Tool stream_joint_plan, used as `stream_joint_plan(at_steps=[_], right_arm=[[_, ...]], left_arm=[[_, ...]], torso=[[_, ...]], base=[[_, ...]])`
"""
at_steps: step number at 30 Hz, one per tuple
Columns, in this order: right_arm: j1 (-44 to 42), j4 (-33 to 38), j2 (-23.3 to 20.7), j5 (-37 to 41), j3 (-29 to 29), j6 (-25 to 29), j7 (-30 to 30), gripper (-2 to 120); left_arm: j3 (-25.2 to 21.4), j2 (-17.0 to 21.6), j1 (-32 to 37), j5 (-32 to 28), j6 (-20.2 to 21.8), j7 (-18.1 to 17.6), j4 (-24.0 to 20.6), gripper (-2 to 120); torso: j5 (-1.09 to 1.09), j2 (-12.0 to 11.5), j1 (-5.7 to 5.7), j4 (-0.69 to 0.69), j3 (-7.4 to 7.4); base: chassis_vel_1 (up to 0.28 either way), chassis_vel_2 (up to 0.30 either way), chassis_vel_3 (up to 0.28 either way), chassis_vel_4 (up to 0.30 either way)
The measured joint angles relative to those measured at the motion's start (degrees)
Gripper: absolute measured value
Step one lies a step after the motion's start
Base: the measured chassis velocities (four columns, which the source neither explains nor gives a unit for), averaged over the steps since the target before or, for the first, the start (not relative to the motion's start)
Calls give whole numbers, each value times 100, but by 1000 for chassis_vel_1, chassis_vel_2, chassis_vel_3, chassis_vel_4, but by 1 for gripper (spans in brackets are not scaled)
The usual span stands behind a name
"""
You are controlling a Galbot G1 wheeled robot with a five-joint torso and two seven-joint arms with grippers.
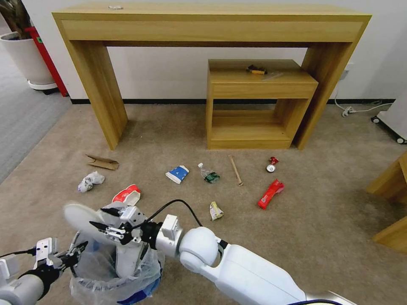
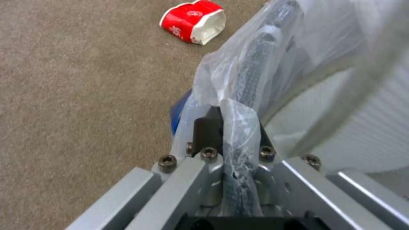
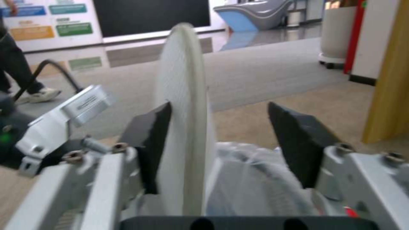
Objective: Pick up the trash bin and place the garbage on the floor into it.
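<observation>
Beige carpet floor (image 1: pixel 330 220) under a wooden desk (image 1: pixel 212 25) carries nine scattered pieces of garbage, a crushed red-white cup (image 1: pixel 126 195) nearest the one trash bin (image 1: pixel 106 279). That upright bin stands at the floor's near left, its bagged rim clamped by the left gripper (image 1: pixel 78 250). Two white insoles: one stands in the bin (image 1: pixel 127 258), the other (image 1: pixel 82 218) tilts above it against a pad of the spread right gripper (image 1: pixel 104 220).

Your bin (image 1: pixel 106 275) sits nearest you. The cup (image 1: pixel 126 195) lies just behind it. The wrapper (image 1: pixel 270 194) lies far right of it.
</observation>
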Motion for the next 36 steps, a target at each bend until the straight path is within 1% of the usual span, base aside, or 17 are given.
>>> stream_joint_plan(at_steps=[1, 4, 5, 8, 9, 11, 13, 16, 17, 19, 21, 23, 25, 27, 32, 34, 36], right_arm=[[0, 0, 0, 0, 0, 0, 0, 64], [-173, 22, -9, 3, 301, 8, 61, 80], [-173, 22, -9, 3, 301, 8, 61, 80], [-311, 29, -39, -27, 556, 34, 67, 94], [-311, 29, -39, -27, 556, 34, 67, 94], [-427, 44, -52, -59, 746, 61, 72, 99], [-506, 75, -67, -68, 877, 63, 83, 100], [-733, 137, -139, -78, 1287, 58, 162, 100], [-733, 137, -139, -78, 1287, 58, 162, 100], [-924, 167, -248, -93, 1647, 48, 248, 100], [-955, 174, -272, -93, 1696, 48, 281, 100], [-1180, 191, -441, -99, 1996, 37, 517, 100], [-1210, 193, -464, -103, 2035, 33, 548, 100], [-1447, 218, -632, -125, 2336, 7, 739, 100], [-1727, 234, -729, -205, 2702, 15, 824, 100], [-2146, 252, -790, -369, 3167, 97, 838, 100], [-2280, 260, -810, -408, 3293, 120, 834, 100]], left_arm=[[0, 0, 0, 0, 0, 0, 0, 0], [-8, 30, 2, 3, -2, 0, 4, 0], [-8, 30, 2, 3, -2, 0, 4, 0], [-37, 21, 21, 9, -4, 3, 25, 0], [-37, 21, 21, 9, -4, 3, 25, 0], [-74, -30, 44, 8, -6, 27, 47, 0], [-98, -65, 54, 8, -7, 50, 77, 0], [-164, -174, 52, 22, -7, 105, 200, 0], [-164, -174, 52, 22, -7, 105, 200, 0], [-217, -267, 49, 62, -7, 146, 273, 0], [-231, -287, 53, 70, -8, 166, 282, 0], [-285, -363, 77, 123, -8, 255, 333, 0], [-291, -371, 81, 131, -8, 266, 343, 0], [-343, -417, 102, 176, -8, 346, 424, 0], [-398, -441, 112, 194, -8, 411, 502, 0], [-494, -445, 118, 211, -8, 500, 641, 0], [-524, -446, 121, 219, -8, 520, 687, 0]], torso=[[0, 0, 0, 0, 0], [0, 0, 0, 0, 0], [0, 0, 0, 0, 0], [0, 0, 0, 0, 0], [0, 0, 0, 0, 0], [0, 0, 0, 1, 0], [0, 0, 0, 0, 0], [1, 0, 0, 1, 0], [1, 0, 0, 1, 0], [0, 0, 0, 1, 0], [1, 0, 0, 0, 0], [1, 0, 0, 0, 0], [1, 0, 0, 0, 0], [1, 0, 0, 2, 0], [0, 0, 0, 0, 0], [1, 0, 0, 0, 0], [1, 0, 0, -1, 0]], base=[[0, 0, 0, 0], [0, 0, 0, 0], [0, 0, 0, 0], [0, 0, 0, 0], [0, 0, 0, 0], [0, 0, 0, 0], [0, 0, 0, 0], [0, 0, 0, 0], [0, 0, 0, 0], [0, 0, 0, 0], [0, 0, 0, 0], [0, 0, 0, 0], [0, 0, 0, 0], [0, 0, 0, 0], [0, 0, 0, 0], [0, 0, 0, 0], [0, 0, 0, 0]])
